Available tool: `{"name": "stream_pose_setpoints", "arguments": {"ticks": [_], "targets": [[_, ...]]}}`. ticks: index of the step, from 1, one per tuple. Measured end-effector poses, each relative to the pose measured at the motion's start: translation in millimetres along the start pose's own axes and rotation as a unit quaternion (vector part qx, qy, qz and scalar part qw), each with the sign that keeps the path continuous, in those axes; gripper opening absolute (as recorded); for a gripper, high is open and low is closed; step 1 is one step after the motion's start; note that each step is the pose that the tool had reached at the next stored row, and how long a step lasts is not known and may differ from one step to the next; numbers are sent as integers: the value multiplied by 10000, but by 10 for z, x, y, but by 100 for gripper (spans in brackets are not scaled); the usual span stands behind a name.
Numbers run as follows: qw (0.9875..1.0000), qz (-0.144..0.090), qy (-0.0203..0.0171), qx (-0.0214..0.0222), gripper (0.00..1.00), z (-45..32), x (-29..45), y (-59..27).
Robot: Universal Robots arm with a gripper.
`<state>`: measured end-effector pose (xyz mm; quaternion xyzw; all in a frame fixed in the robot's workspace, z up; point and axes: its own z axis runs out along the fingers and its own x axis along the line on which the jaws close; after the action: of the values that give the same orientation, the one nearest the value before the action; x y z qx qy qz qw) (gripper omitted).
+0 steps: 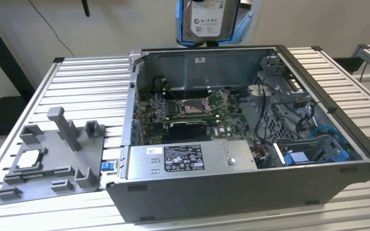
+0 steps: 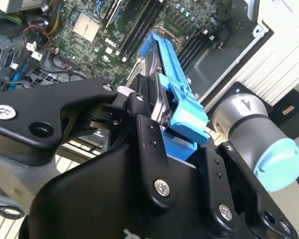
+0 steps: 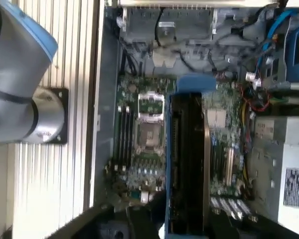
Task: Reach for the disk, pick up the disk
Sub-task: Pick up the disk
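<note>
One disk (image 1: 206, 19) hangs at top centre of the exterior view, well above the open PC case (image 1: 249, 192), label facing the camera and blue frame showing at its edges. It's off every surface, so the lift looks done, and it's held high prob. to clear the case walls and cables.

In the second wrist view the tool (image 2: 157, 112) is closed on the disk (image 2: 172, 94): black fingers (image 2: 144, 134) press the metal body from both sides, blue frame sticking out past the tips. Grip on the flat faces prob. keeps it from twisting.

First wrist view, lower centre: disk (image 3: 187, 159) seen edge-on, w/ the motherboard (image 3: 144, 139) far below it.

On the slatted table (image 1: 88, 82), lower left of the exterior view, a grey fixture (image 1: 50, 159) carries a small square chip (image 1: 29, 158), untouched and well apart from the disk.
</note>
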<state>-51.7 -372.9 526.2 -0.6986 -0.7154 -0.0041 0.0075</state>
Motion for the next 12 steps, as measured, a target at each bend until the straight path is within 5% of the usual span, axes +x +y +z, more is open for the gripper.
{"name": "stream_pose_setpoints", "arguments": {"ticks": [12], "targets": [[10000,0,0,-1,0,0,-3,136]]}}
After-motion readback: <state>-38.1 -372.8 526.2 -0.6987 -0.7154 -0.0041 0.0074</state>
